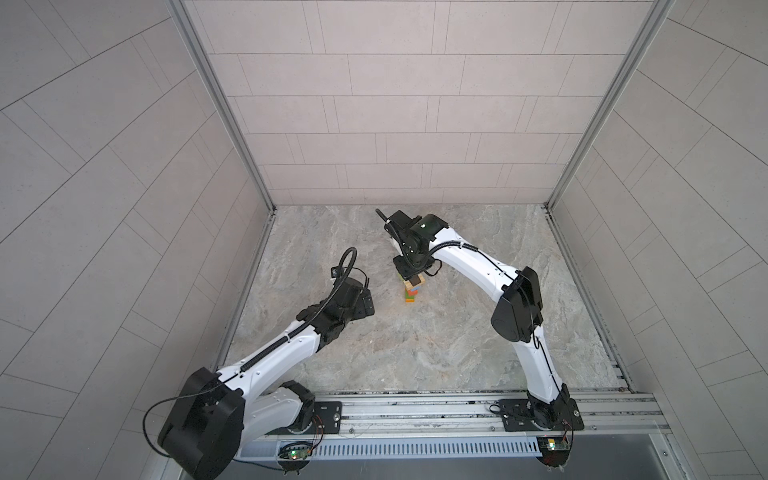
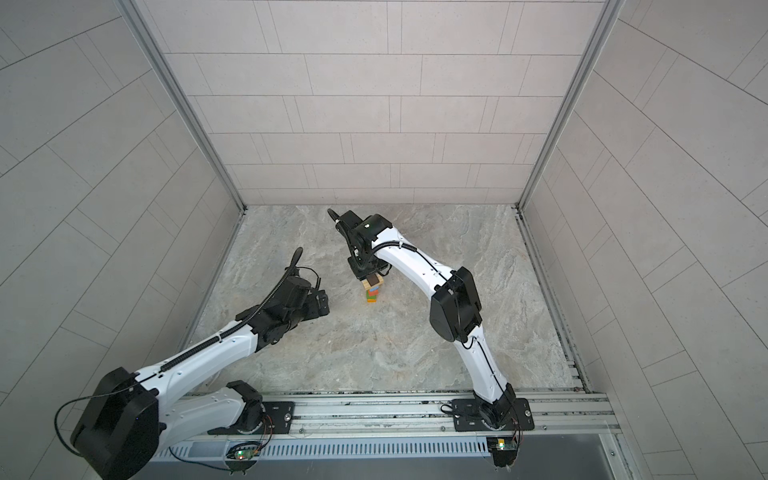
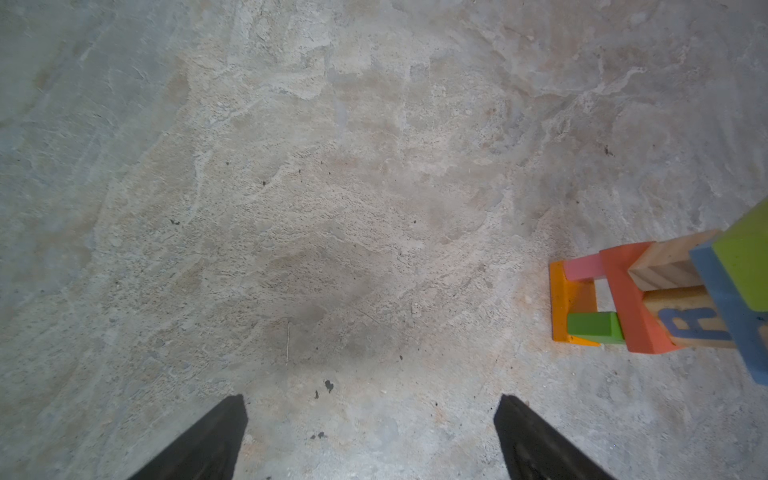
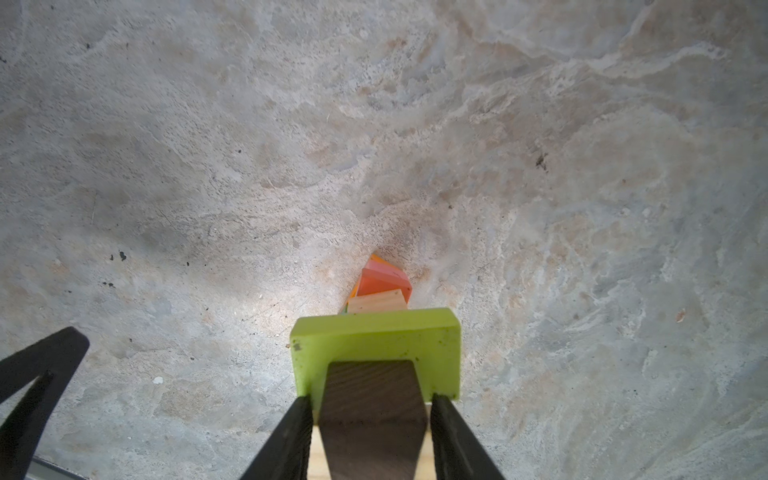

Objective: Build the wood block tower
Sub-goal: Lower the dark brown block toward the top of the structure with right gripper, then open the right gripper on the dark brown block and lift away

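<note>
Tower (image 1: 413, 291) sits roughly mid-table (image 1: 415, 353), a bit toward the far side, in both top views (image 2: 372, 293). From the left wrist cam you can see the layers: orange base (image 3: 559, 303), pink block (image 3: 584, 268) and green block (image 3: 594, 327) as posts, a coral block (image 3: 627, 299) across them, then a tan cube with a blue R (image 3: 690, 324), a blue block (image 3: 727, 316) and a lime block (image 3: 744, 266).

On top of the lime block (image 4: 374, 336) is a dark brown block (image 4: 374, 415). The right gripper (image 4: 372, 398) hangs right over the stack with a finger on each side of that brown piece. There's a thin sliver of gap on one side, so honestly can't tell if it's pinching or let go.

Left gripper (image 3: 370, 399) is spread wide with nothing in it, low over bare table left of the tower, clearly apart from it.
</note>
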Available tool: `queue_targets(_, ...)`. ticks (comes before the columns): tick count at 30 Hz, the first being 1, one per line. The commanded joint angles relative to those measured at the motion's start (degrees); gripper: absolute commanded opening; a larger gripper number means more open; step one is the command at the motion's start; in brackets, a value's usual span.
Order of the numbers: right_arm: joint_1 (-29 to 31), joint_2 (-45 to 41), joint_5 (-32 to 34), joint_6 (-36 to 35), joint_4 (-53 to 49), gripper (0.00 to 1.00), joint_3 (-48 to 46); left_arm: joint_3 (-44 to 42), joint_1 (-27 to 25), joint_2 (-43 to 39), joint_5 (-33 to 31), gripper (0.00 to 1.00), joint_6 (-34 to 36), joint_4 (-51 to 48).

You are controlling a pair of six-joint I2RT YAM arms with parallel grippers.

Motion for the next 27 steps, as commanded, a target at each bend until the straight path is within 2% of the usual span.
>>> queue_targets(1,0.30,-0.94,1.39,0.00,-0.17,0.50,1.78,-0.43,0.42,-0.83,0.37,1.00,0.92,0.24)
queue_targets(8,0.31,-6.50,2.61,-0.22,1.69,0.51,1.51,1.82,0.42,-3.58,0.99,1.00,0.30,-3.26)
queue_targets(13,0.23,-14.68,3.87,-0.23,6.25,0.52,-3.91,5.81,0.42,-6.58,-1.27,1.00,-1.19,-9.69)
queue_targets(17,-0.54,-24.38,7.92,-0.75,14.11,0.53,-14.08,10.58,0.38,-8.42,-3.19,1.00,-0.24,-15.47)
queue_targets(22,-4.05,-38.38,9.75,-0.20,26.41,0.57,-30.33,18.51,0.46,-9.46,-6.63,1.00,3.12,-24.87)
queue_targets(24,-5.54,-45.44,11.05,-1.34,33.91,0.61,-39.20,20.82,0.51,-10.16,-8.24,1.00,5.14,-26.87)
queue_targets(27,-8.10,-55.80,16.75,-1.15,43.91,0.76,-52.54,22.10,0.65,-11.47,-13.30,1.00,8.27,-26.91)
